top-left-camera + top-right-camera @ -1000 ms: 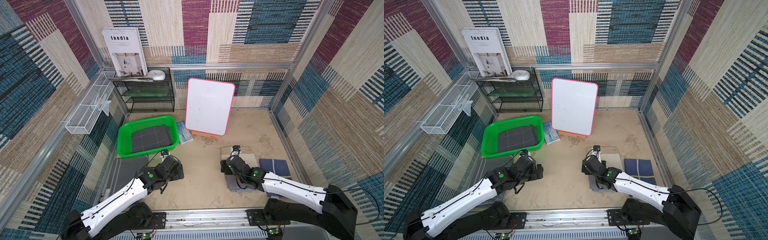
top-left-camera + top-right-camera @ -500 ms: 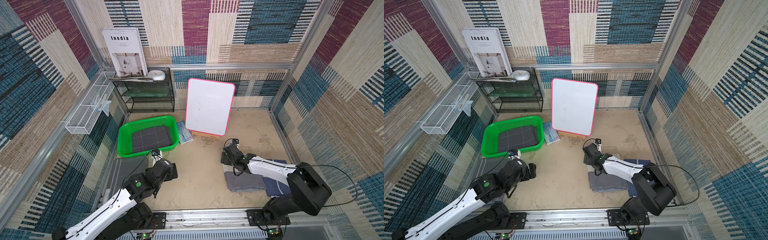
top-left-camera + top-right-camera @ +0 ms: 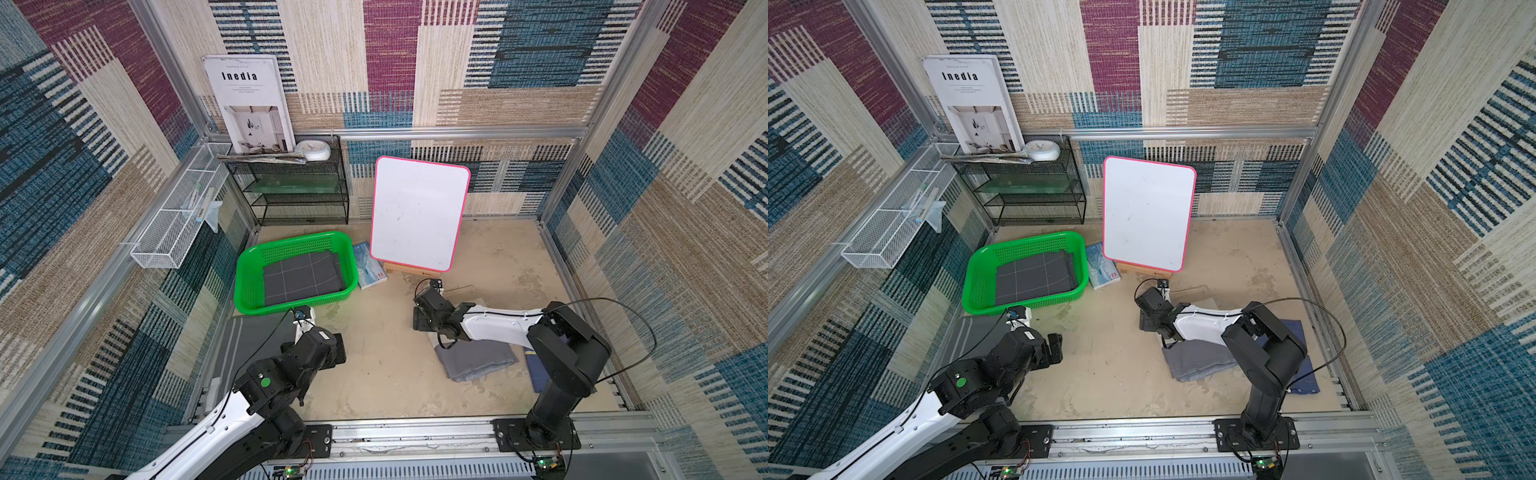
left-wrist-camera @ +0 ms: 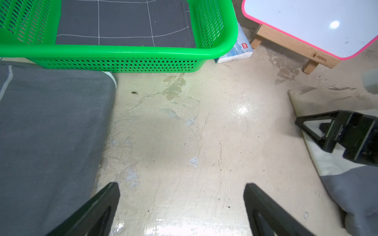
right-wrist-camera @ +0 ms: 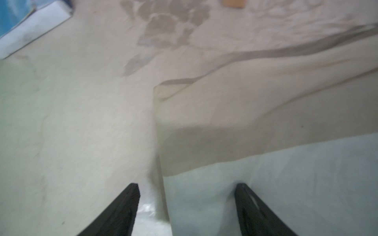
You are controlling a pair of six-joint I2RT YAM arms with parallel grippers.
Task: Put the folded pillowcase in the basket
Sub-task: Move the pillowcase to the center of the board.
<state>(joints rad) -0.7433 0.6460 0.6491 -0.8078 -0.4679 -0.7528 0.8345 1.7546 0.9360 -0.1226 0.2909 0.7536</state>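
In both top views I see the green basket [image 3: 248, 286] [image 3: 976, 282] on the left of the bench [image 3: 374, 374]. A dark grid-lined folded pillowcase [image 3: 305, 276] lies flat inside it, and a grey folded cloth [image 3: 478, 359] lies under my right arm. Through the left wrist view, the left claw [image 4: 182, 186] gapes wide over bare bench and holds nothing, just short of the basket. Through the right wrist view, the right claw [image 5: 187, 185] stands parted astride the edge of a pale folded cloth [image 5: 286, 183], not closed on it.
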